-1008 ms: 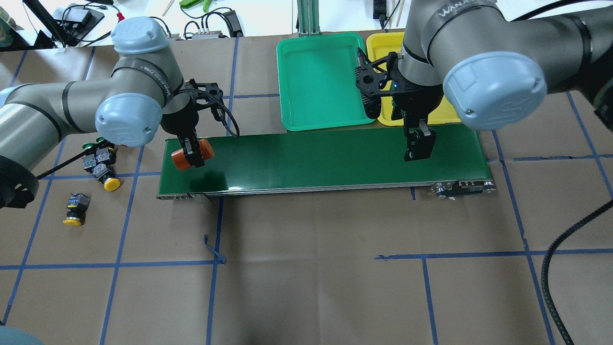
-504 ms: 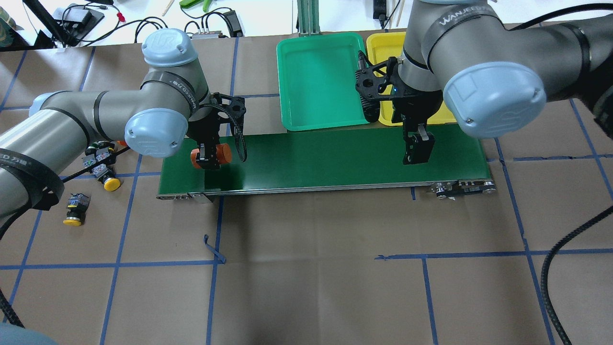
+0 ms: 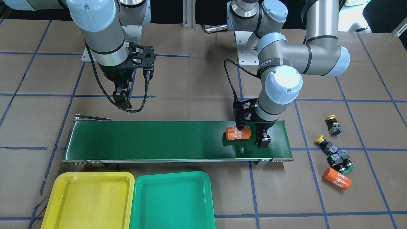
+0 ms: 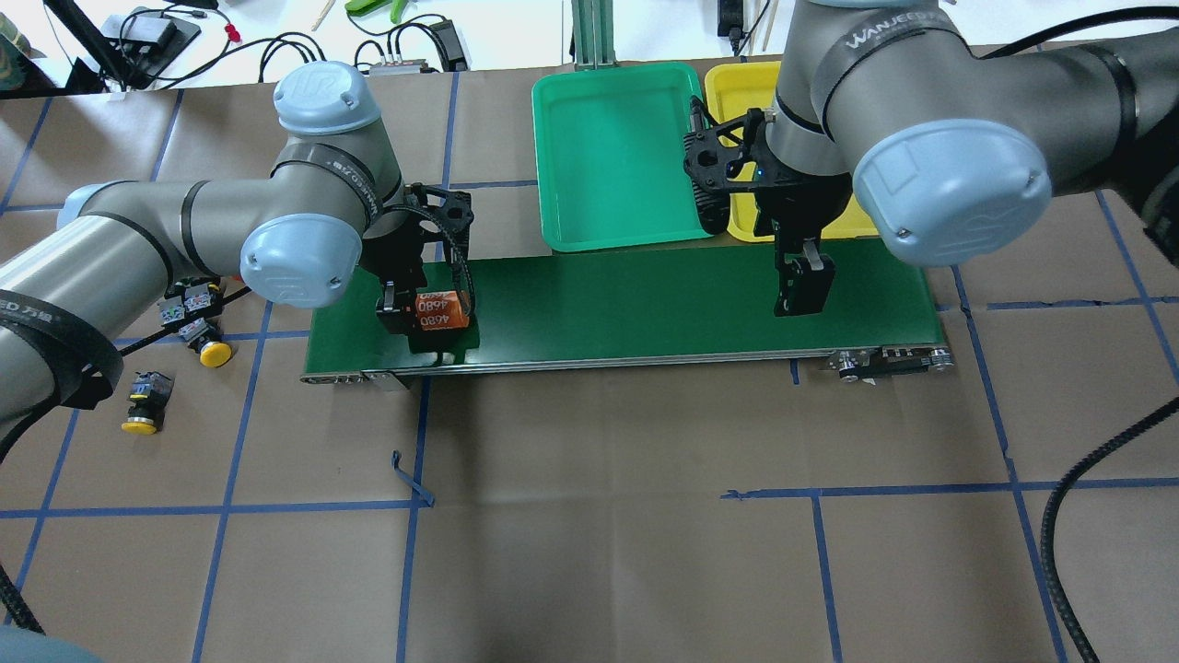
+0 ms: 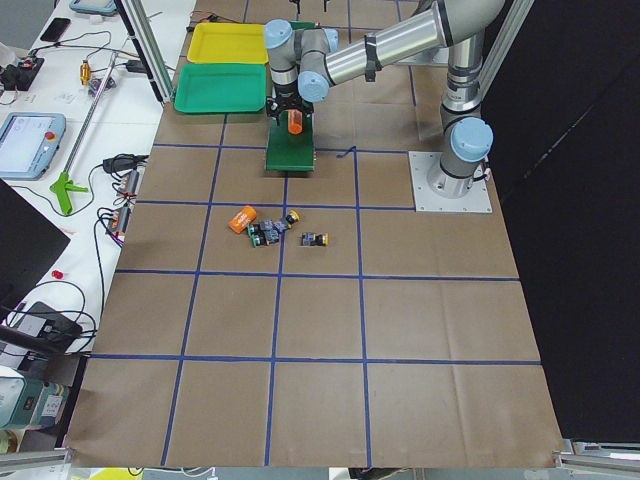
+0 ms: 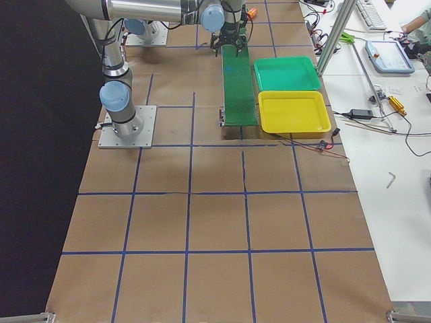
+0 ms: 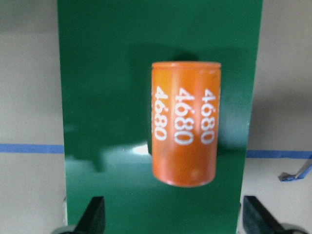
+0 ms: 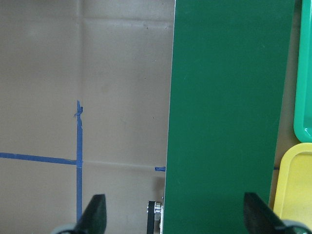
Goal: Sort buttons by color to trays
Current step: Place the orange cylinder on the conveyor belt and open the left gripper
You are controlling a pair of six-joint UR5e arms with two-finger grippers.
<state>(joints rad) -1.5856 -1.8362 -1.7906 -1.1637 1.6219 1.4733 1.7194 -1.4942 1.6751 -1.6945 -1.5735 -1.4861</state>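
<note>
Cylinder [image 7: 185, 124] lay loose just beside my empty, wide-open left end effector [image 7: 176, 219]; I feared it rolling off the belt [image 7: 107, 97].

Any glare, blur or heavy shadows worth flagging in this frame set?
Left wrist view: orange cylinder slightly soft, with a bright glare patch on the conveyor belt beside it. Overhead view: dark shadow on the belt next to the cylinder. Front-facing view: sharp.

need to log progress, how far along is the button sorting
Done: nothing; the yellow tray and green tray are both empty. In hand: no button; the open left gripper hovers over an orange cylinder lying on the conveyor belt, right gripper open, empty. Left: all four buttons, on the table.
</note>
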